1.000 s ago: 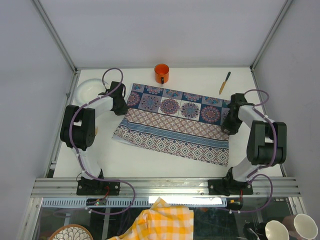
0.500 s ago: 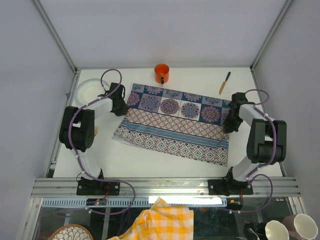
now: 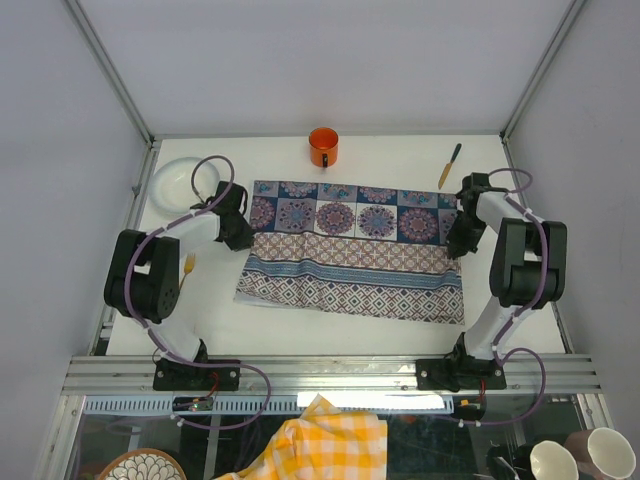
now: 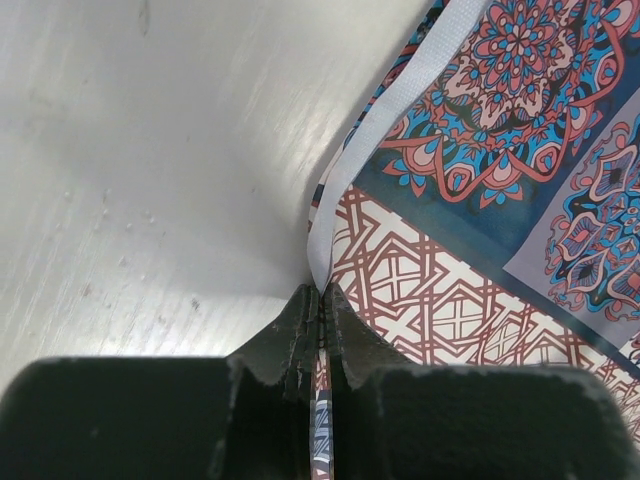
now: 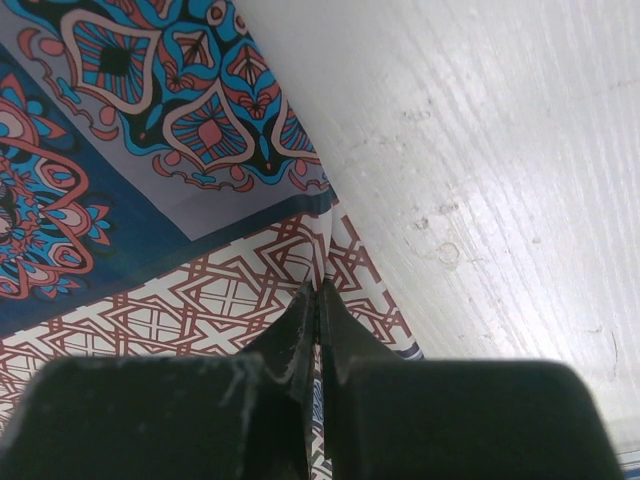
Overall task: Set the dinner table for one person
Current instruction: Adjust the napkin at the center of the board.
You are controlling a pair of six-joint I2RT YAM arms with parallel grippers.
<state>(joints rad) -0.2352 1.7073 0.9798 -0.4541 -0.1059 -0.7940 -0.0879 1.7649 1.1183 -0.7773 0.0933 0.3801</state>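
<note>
On the dinner table [image 3: 215, 315], tile-print cloth [image 3: 350, 250] in both arms' fingers [image 4: 282, 345]

No readable text, label, brand or number anywhere

Blue-purple tile-print cloth [image 3: 350, 250] (white edge); orange mug [image 3: 323, 147]; white tabletop [image 3: 390, 160].

The white table [image 3: 330, 325] carries a blue-and-purple patterned cloth [image 3: 350, 250] spread across its middle. Near the far edge stand an orange mug [image 3: 322, 147] and, further right, a knife [image 3: 449, 165]. A white plate [image 3: 172, 181] sits in the far left corner, with a small yellow utensil [image 3: 187, 264] nearer.
</note>
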